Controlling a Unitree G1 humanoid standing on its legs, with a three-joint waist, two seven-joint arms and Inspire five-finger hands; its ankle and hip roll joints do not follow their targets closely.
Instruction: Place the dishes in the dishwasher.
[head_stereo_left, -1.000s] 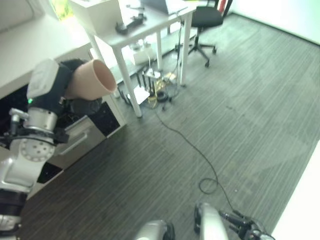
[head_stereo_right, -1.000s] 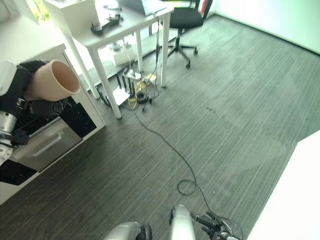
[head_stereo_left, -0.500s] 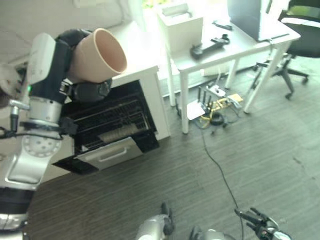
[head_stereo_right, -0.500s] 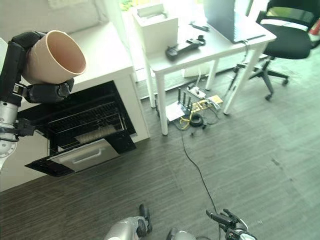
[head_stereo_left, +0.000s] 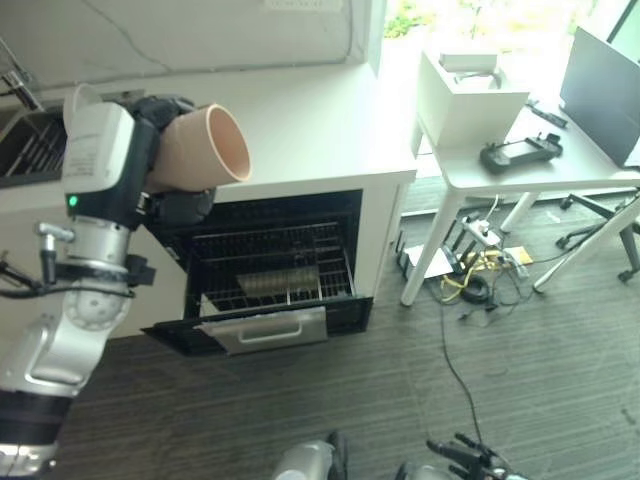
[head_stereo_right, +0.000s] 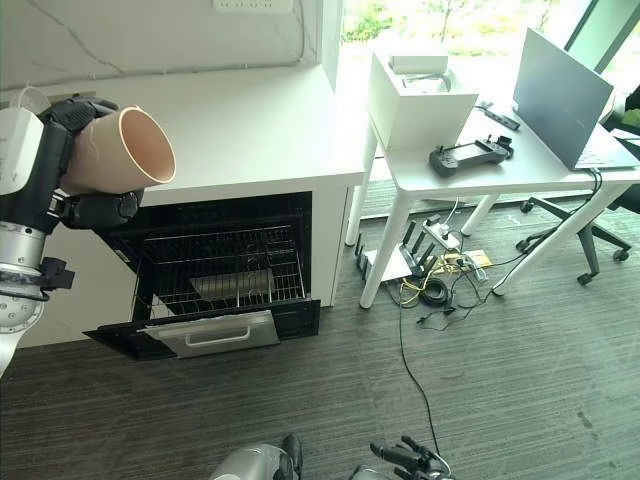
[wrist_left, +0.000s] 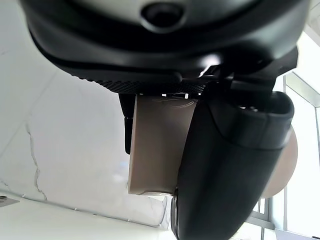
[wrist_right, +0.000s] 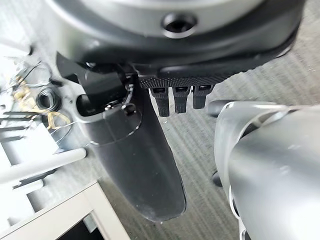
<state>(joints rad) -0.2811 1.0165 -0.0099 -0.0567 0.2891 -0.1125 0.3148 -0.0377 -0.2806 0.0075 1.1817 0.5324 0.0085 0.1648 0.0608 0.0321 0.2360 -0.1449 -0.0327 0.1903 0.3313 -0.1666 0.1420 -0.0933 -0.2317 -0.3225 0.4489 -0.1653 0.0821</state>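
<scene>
Left hand (head_stereo_left: 170, 195) grasps a beige cup (head_stereo_left: 200, 150) above the open dishwasher (head_stereo_right: 215, 275).
Tilted on its side, it could slip or strike the counter edge (head_stereo_right: 250, 185) when lowered to the rack (head_stereo_left: 270, 270); right hand's (wrist_right: 135, 165) fingers: spread open.

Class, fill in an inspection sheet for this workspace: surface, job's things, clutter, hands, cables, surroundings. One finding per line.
Surface: white counter, bare where it shows.
Job's things: beige cup held up on its side, mouth toward the window; dishwasher open, wire rack in view, door dropped down.
Clutter: white box, black controller and laptop on the white desk.
Hands: left hand curled round the cup; right hand low by the floor, holding nothing.
Cables: tangle under the desk; one cord trailing across the floor.
Surroundings: grey striped floor, office chair, window.
</scene>
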